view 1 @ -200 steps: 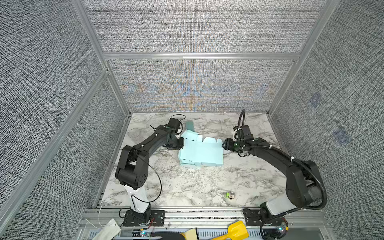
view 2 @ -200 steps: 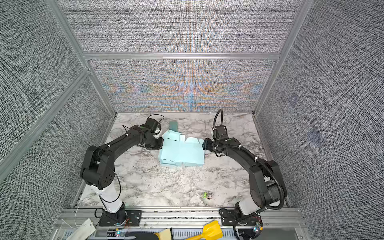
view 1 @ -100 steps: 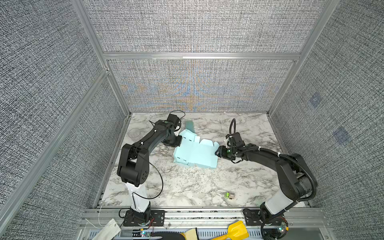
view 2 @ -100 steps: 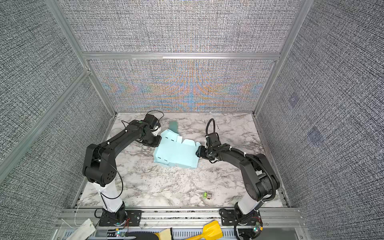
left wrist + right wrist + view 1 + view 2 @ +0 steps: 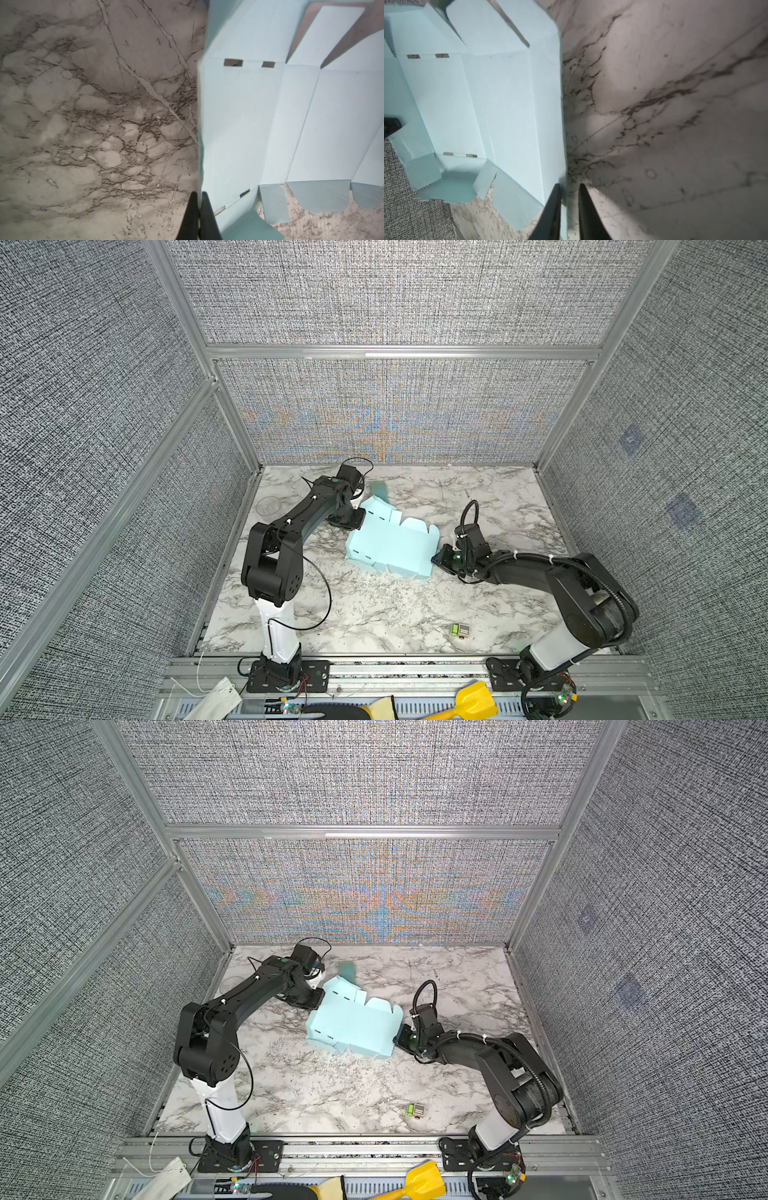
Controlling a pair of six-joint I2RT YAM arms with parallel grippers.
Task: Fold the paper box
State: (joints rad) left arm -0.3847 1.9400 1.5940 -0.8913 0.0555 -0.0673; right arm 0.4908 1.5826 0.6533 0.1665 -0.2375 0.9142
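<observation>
Closure nears: my right gripper (image 5: 569, 187) narrows astride the three-o'clock edge of the pale sky-blue creased-cardboard paper box (image 5: 390, 545), gap remaining; my left gripper (image 5: 199, 194) stays clamped on its ten-o'clock edge.

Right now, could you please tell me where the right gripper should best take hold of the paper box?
Pinch the paper box by its plain outer edge, coming in sideways from where the right gripper is: that straight edge sits between its open jaws, opposite the edge the left gripper pinches.
</observation>
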